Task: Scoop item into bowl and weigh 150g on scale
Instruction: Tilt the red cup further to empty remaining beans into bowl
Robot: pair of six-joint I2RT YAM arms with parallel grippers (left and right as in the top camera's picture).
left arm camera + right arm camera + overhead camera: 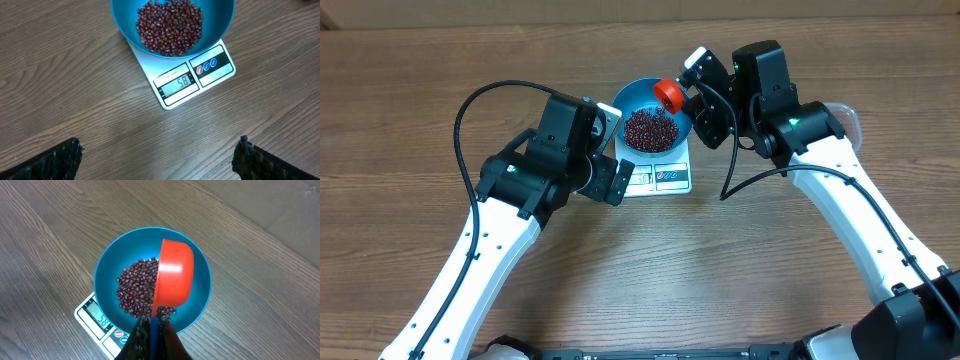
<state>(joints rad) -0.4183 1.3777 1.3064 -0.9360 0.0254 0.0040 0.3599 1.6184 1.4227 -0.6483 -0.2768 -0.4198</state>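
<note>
My right claw (154, 326) is clamped shut on the thin handle of a red scoop (175, 277). The scoop hangs over the bowl that sits on the scale. It is tipped onto its side, with its rounded back towards my wrist camera and its mouth turned to the heap below. I cannot tell whether anything is inside it, or whether its lip touches the heap.

My left claw (157, 152) is spread wide and holds nothing. Its two dark fingertips show at the bottom corners of my left wrist view, well apart. It hovers over bare table (720, 280) just in front of the scale, on the side where the readout is.

The scale (150, 67) is flat and white and lies on the wooden table between my two arms. The blue bowl (122, 20) rests on its rear part and covers most of the platform. The front strip stays clear. There the display (178, 81) reads 58, with three round buttons (206, 65) just beside it.

The beans (170, 27) are small, dark red-brown and glossy. They lie in a loose heap in the bottom of the bowl, directly above the scale. The blue wall is bare all round them, and none lie on the scale or on the table near it.
</note>
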